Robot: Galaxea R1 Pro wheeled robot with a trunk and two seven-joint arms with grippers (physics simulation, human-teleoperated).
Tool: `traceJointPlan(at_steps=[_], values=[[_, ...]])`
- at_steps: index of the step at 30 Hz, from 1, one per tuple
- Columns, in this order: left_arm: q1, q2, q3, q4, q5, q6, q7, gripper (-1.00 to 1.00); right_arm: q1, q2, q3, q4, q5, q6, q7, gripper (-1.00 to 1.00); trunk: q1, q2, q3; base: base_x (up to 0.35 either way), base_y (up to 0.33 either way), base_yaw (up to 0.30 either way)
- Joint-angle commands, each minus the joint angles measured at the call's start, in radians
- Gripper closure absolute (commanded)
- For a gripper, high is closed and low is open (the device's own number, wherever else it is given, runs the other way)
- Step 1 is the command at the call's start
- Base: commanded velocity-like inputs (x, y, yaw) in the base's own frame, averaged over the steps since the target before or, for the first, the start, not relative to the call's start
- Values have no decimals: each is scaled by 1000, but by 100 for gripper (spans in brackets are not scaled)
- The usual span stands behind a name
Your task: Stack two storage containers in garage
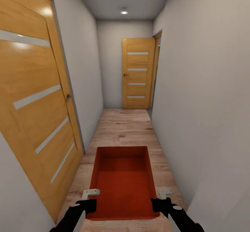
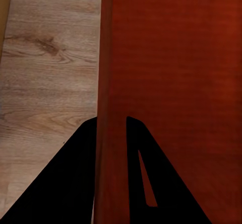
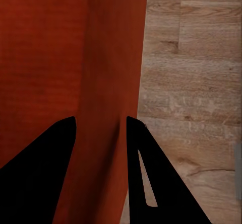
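One red-orange storage container (image 1: 123, 183) hangs low in front of me over light wood planks, open side up and empty. My left gripper (image 1: 89, 205) is shut on its left wall, the fingers (image 2: 75, 183) straddling the rim (image 2: 112, 83). My right gripper (image 1: 159, 204) is shut on the right wall (image 3: 108, 83) in the same way, one finger (image 3: 151, 183) outside. The bin's inner bottom (image 3: 40, 48) shows beside that rim. The second container, the garage and its concrete floor are out of view.
I face down a narrow corridor with pale grey walls and a wood plank floor (image 1: 125, 124). An orange-brown door with frosted stripes (image 1: 34, 103) is close on the left. A similar door (image 1: 138, 73) stands at the far end beside a doorway (image 1: 157, 75) on the right.
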Motion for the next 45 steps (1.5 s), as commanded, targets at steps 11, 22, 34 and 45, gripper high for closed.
traceJointPlan(at_steps=[11,22,34,45], values=[[0,6,-1,1,-15,8,16,100,-1,-1,8,-22,-15,-22,22,100,1,-1,-2,329,0,0],[0,6,-1,2,-15,8,16,100,-1,1,8,-22,-15,-22,22,100,1,-1,-2,329,0,0],[1,6,-1,2,-15,8,16,100,-1,1,8,-20,-16,-21,18,100,1,-1,-2,329,0,0],[1,6,-1,2,-15,8,16,100,-1,1,8,-20,-16,-21,13,100,1,-1,-2,329,0,0]])
